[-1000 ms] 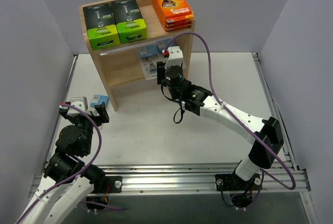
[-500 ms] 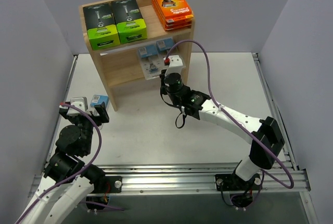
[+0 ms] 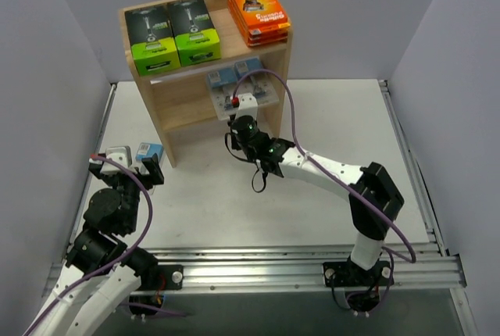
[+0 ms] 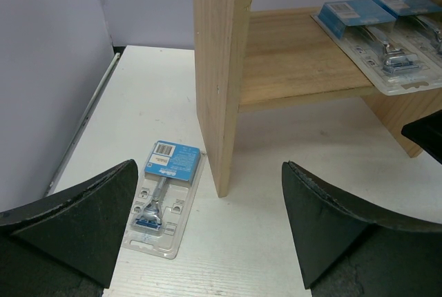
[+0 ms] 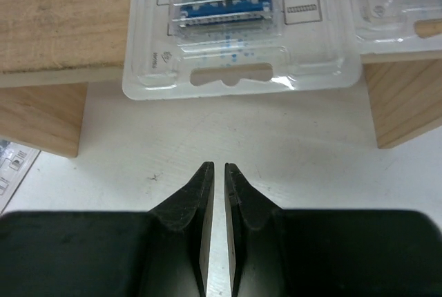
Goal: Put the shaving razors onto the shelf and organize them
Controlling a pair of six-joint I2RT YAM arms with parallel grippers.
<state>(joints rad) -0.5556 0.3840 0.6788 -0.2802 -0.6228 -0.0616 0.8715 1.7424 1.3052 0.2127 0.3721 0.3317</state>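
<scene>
Listener: Razors, where do they lie now?

Describer: On the shelf (image 3: 183, 105), the top tier holds two black-and-lime boxes (image 3: 172, 33) at the left and a stack of orange boxes (image 3: 258, 9) at the right. Two blister packs (image 5: 222, 27) lie side by side on the middle tier, the left-hand one's near edge overhanging it. A third blister pack (image 4: 164, 197) lies flat on the table, just beside the shelf's left side panel.

Listener: What has just changed?

Describer: The right gripper (image 5: 219, 167) has drawn back from the middle tier and shifted left. Its jaws, partly apart a second ago, are now pinched to a thin slit with nothing between them. It hovers above the table, just in front of the left-hand pack.

Listener: And the other arm?

Describer: The left gripper (image 4: 209, 164) has not moved. It is spread wide, empty, and facing the pack on the table.

Listener: What does that mean for the job?

Describer: The right arm's work on that tier looks unfinished. Probably the left-hand pack there still needs pushing in, and the pack on the table remains too.
</scene>
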